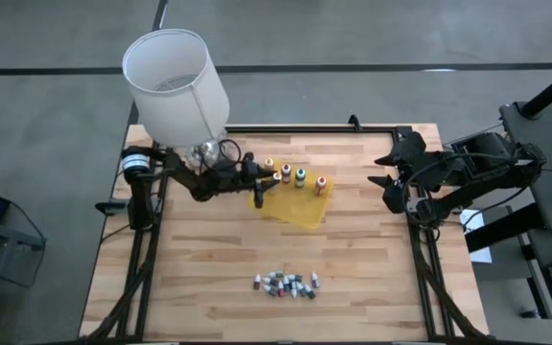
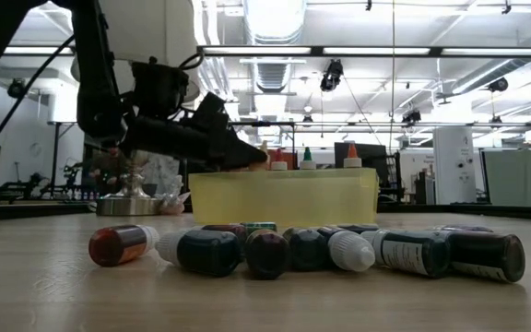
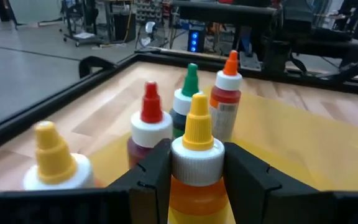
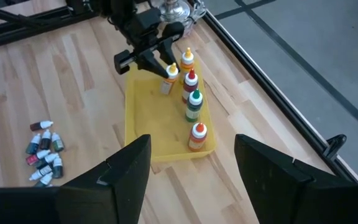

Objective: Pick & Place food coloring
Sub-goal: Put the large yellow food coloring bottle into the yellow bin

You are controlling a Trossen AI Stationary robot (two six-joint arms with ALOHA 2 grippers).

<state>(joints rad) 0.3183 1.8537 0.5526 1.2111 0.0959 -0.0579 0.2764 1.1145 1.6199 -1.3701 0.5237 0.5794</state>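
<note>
Wooden counter (image 1: 209,259) with a yellow tray (image 1: 300,206) at its centre. One yellow-capped food coloring bottle (image 3: 196,165) stands in the tray, clamped between the left gripper (image 3: 194,177) fingers; four more bottles (image 4: 192,102) stand beside it. Tiny vials (image 1: 286,284) lie clustered near the counter's front edge. Right gripper (image 4: 191,165) waits with jaws wide, at the right side, holding nothing.

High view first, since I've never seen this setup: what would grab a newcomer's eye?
Probably the big white lampshade looming over the table's back left corner. Next, the left hand closed on a yellow-capped orange squeeze bottle at the translucent yellow plastic tray, mid-table. Then the cluster of tiny mixed-colour vials lying near the front edge.
</note>
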